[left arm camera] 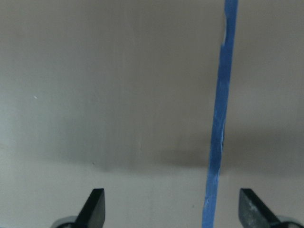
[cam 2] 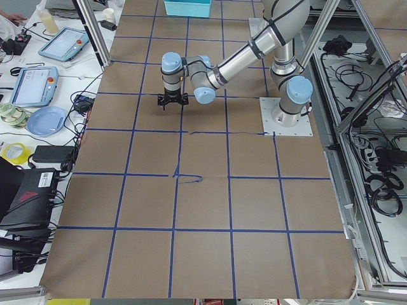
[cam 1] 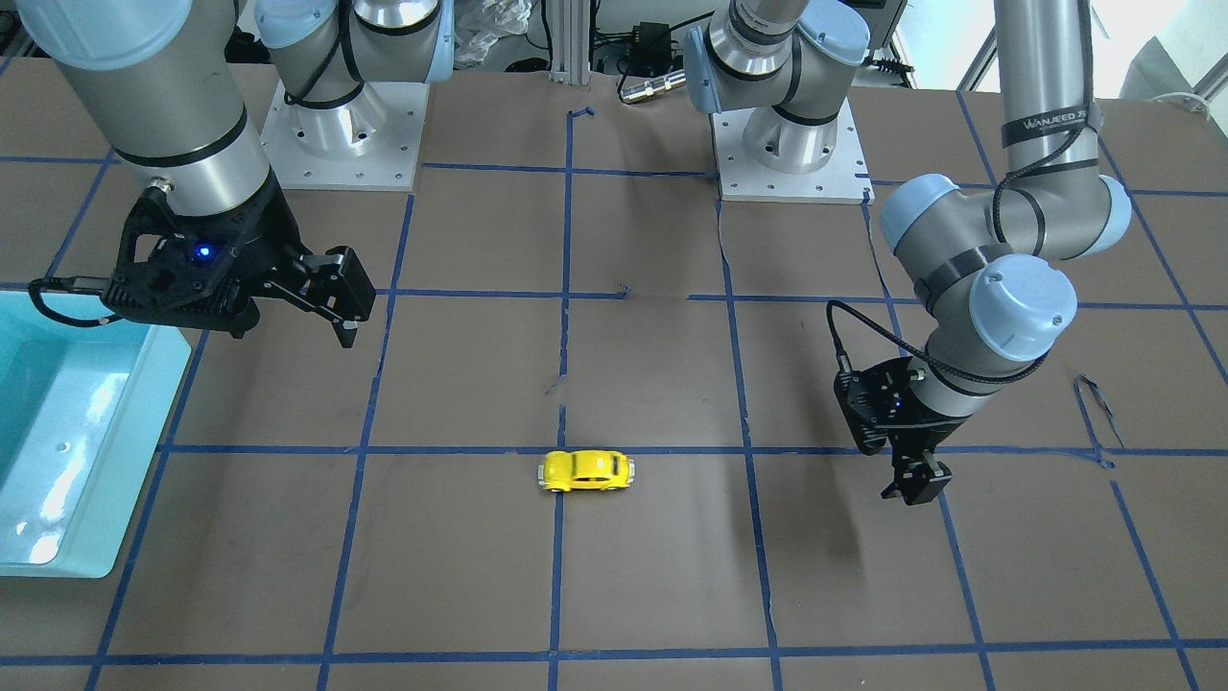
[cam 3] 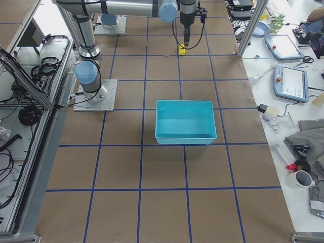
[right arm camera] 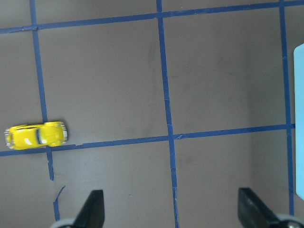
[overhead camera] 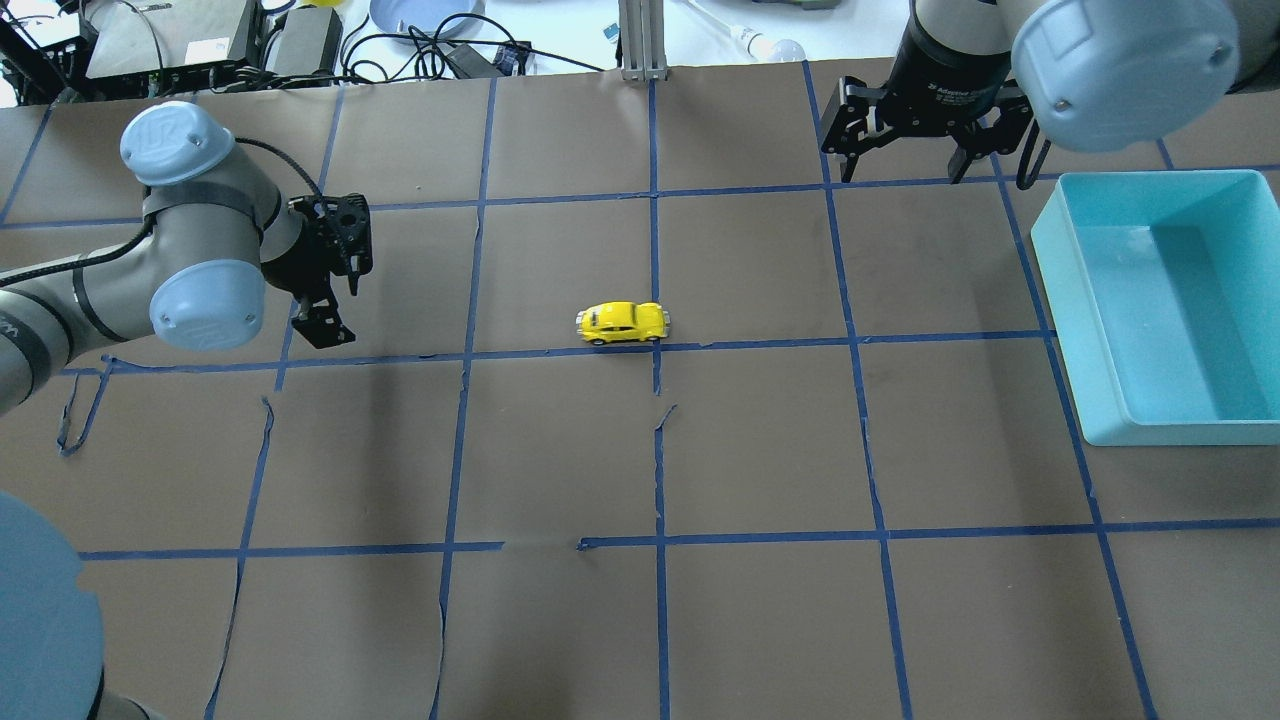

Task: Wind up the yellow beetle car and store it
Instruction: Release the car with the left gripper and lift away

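Overhead exterior: glossy yellow beetle toy car (overhead camera: 622,323), well apart from left gripper (left arm camera: 173,208) and right gripper (overhead camera: 905,165), both spread open; roll-away is risked if clipped.

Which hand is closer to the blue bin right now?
Right. The right hand hangs beside a corner of the bin; the left hand is across the table, beyond the yellow car.

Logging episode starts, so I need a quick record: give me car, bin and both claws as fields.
yellow beetle car: on its wheels on the table, by a blue tape crossing, untouched
teal bin: robot's right side, nothing seen inside
left claw: open, holding nothing, apart from car
right claw: open, holding nothing, near bin
stored: not yet
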Tool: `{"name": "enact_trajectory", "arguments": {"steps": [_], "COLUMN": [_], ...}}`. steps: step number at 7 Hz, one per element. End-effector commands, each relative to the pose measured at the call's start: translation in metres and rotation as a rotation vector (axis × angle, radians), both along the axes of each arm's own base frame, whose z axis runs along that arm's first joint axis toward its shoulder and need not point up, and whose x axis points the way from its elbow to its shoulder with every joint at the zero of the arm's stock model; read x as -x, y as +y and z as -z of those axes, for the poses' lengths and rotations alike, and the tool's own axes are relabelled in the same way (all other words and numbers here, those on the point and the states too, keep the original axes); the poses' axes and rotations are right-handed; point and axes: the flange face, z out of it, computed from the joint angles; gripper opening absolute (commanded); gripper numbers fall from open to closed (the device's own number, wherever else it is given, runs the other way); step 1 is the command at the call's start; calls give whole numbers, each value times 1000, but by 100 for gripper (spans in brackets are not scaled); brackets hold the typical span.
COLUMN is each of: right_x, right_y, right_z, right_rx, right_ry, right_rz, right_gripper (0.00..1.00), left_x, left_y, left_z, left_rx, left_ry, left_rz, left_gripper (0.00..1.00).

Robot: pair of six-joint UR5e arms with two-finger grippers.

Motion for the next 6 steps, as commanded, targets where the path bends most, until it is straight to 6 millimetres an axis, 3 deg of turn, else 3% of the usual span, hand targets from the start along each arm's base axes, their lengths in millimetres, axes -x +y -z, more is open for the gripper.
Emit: {"name": "enact_trajectory", "arguments": {"steps": [1, 2, 4, 6], "right_x": [0, 0, 0, 0], "right_y": [0, 0, 0, 0], "right_z": [0, 0, 1, 1], "right_rx": [0, 0, -2, -2], "right_ry": [0, 0, 0, 2], "right_rz": [0, 0, 0, -1], "right_gripper": [100, 100, 100, 100], "left_x": [88, 106, 116, 143], "left_y": [6, 12, 27, 58], "left_z": [-83, -127, -203, -243], "left_rx": [-29, -35, -5, 44], "left_ry": [24, 41, 80, 153], "left_rz": [-326, -485, -899, -1173], "left_gripper": [100, 100, 100, 100]}}
